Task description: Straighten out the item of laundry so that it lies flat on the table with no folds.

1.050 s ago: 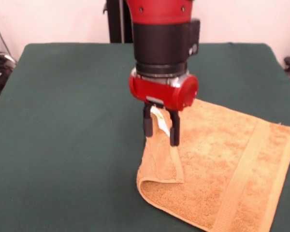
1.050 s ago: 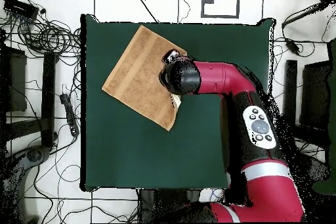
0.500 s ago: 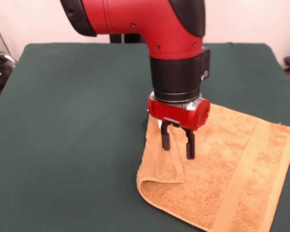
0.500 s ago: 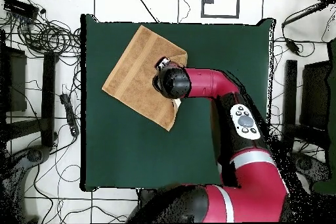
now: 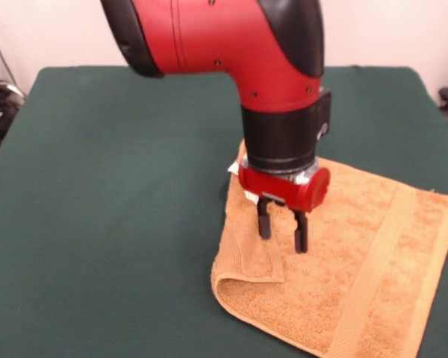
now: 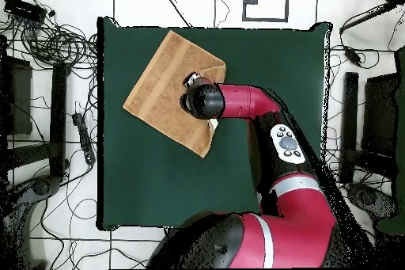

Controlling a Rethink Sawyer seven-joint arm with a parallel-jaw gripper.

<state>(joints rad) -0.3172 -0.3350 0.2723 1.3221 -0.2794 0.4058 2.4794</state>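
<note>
The golden-orange towel lies on the dark green table at the front right, with a woven band along its right side. Its left corner is folded over onto the cloth, forming a flap with a rounded crease at the front. A small white tag peeks out behind the wrist. My gripper hangs open just above the towel, right of the flap, with nothing between its fingers. From overhead, the towel lies at the table's upper left, and the arm's wrist covers the gripper.
Bare green table stretches wide on the side of the towel away from the band. Cables and stands lie on the floor beyond the table's edges.
One second ago the gripper was already open, with nothing between its fingers. The corner still lies folded, and the gripper has shifted right and lower over the towel.
</note>
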